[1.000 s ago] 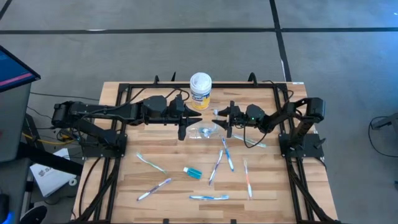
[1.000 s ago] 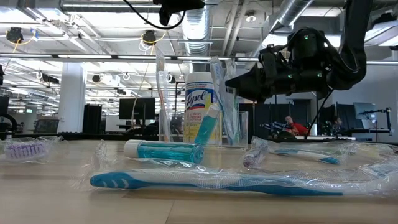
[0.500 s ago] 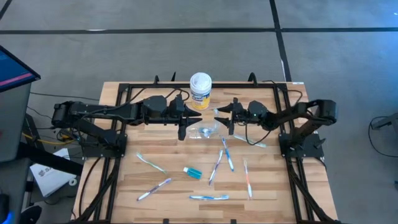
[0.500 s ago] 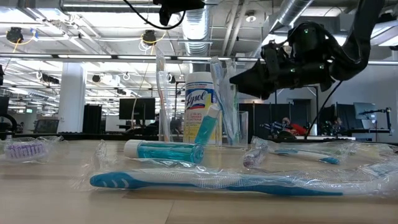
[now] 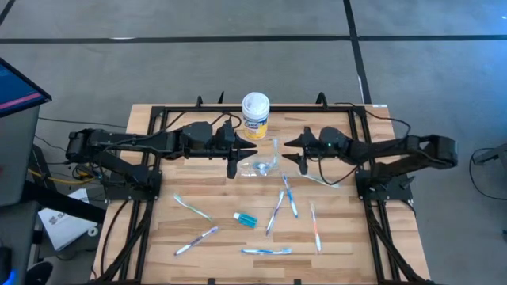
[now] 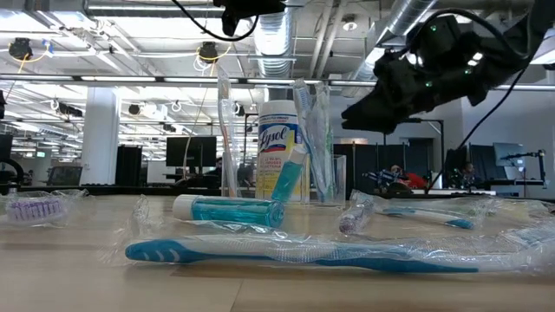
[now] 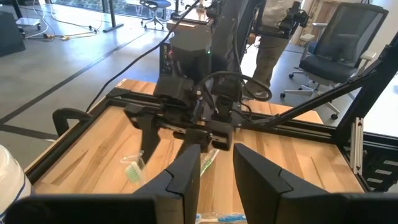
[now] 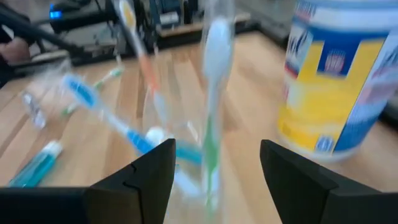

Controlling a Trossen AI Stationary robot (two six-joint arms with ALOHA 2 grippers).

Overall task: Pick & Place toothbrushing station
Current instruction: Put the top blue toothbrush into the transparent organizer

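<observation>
- The cup [image 5: 262, 165] stands mid-table, just in front of the canister [image 5: 255, 115].
- Toothbrushes [image 5: 288, 195] and a tube [image 5: 245, 218] lie scattered nearer the table's [image 5: 333, 237] front edge.

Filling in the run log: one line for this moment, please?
left tool: beside cup, state unclear | right tool: open, empty, right of cup | cup: upright, holds toothbrushes | tube: on table

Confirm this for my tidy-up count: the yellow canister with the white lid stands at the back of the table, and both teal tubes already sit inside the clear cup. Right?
Not quite. The yellow canister does stand at the back, but in the high view one teal tube lies flat on the table, in front of the clear cup. The low view shows it lying there too.
</observation>
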